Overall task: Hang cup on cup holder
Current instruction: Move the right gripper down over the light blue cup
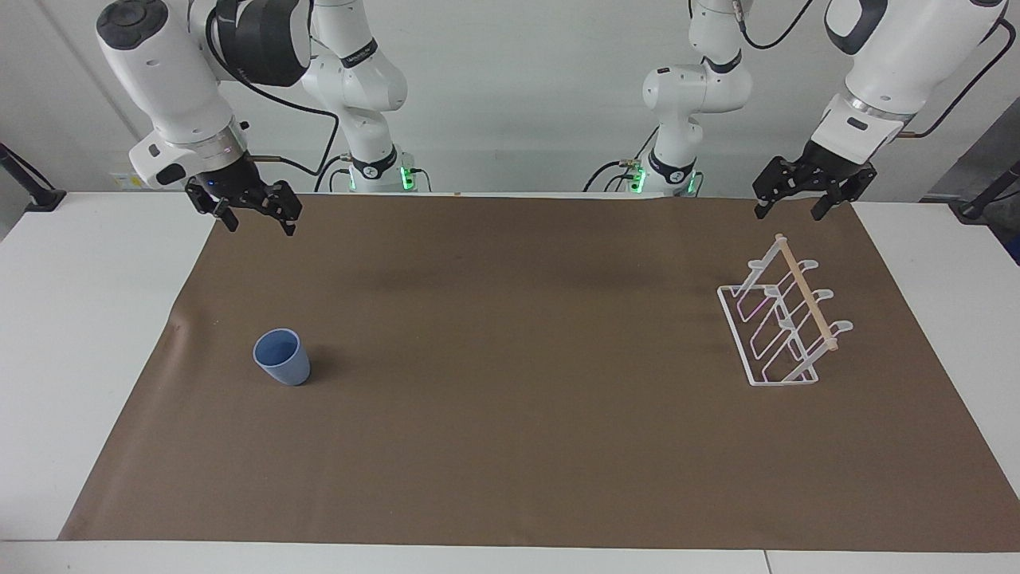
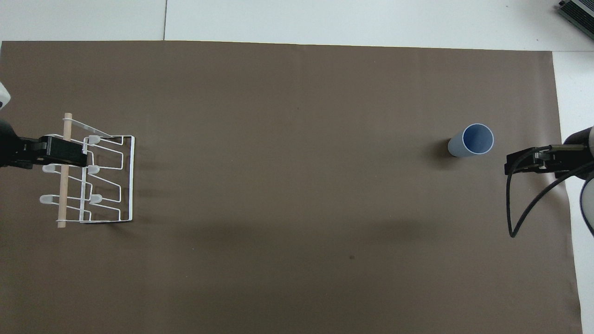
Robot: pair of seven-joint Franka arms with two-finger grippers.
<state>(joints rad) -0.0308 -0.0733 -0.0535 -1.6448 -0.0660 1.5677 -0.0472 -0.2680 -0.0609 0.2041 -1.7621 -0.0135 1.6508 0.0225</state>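
The light-blue cup (image 1: 281, 357) stands upright, mouth up, on the brown mat toward the right arm's end of the table; it also shows in the overhead view (image 2: 471, 141). The white wire cup holder (image 1: 785, 323) with its wooden dowel (image 1: 806, 293) stands toward the left arm's end, with nothing on its prongs; it shows in the overhead view too (image 2: 109, 181). My right gripper (image 1: 260, 223) is open and empty, raised over the mat's edge, apart from the cup. My left gripper (image 1: 789, 214) is open and empty, raised over the holder.
The brown mat (image 1: 510, 414) covers most of the white table (image 1: 80, 335). A black cable (image 2: 524, 208) loops from the right arm. A dark device (image 2: 577, 14) sits at the table's corner farthest from the robots, at the right arm's end.
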